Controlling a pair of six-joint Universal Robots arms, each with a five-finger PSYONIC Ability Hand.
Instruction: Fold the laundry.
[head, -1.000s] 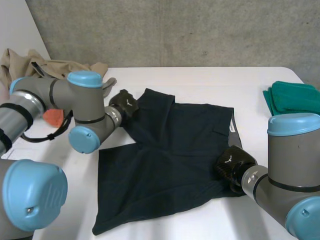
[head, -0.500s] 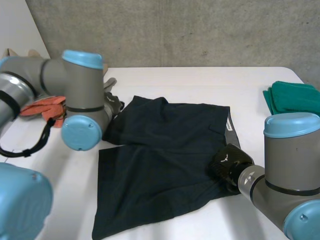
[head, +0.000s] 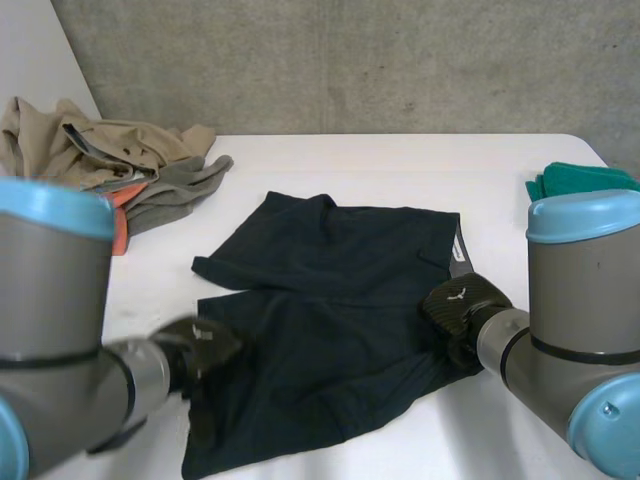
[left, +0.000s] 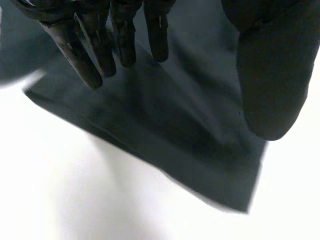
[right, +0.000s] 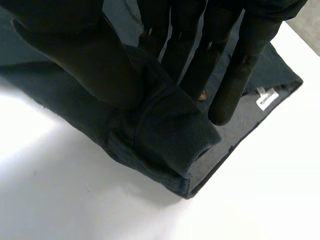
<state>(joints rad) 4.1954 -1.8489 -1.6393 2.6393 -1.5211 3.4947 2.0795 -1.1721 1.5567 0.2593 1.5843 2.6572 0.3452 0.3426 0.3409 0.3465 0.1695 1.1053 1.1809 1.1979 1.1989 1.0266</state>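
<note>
The dark cloth shorts (head: 330, 300) lie nearly flat, folding barely begun. The right hand (head: 458, 308) pinches their bunched waist edge. The left hand (head: 200, 350) hovers spread above a leg.

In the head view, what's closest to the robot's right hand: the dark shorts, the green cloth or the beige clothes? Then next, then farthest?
1. dark shorts: pinched in the right hand.
2. green cloth: at the table's right edge.
3. beige clothes: far left corner.
</note>
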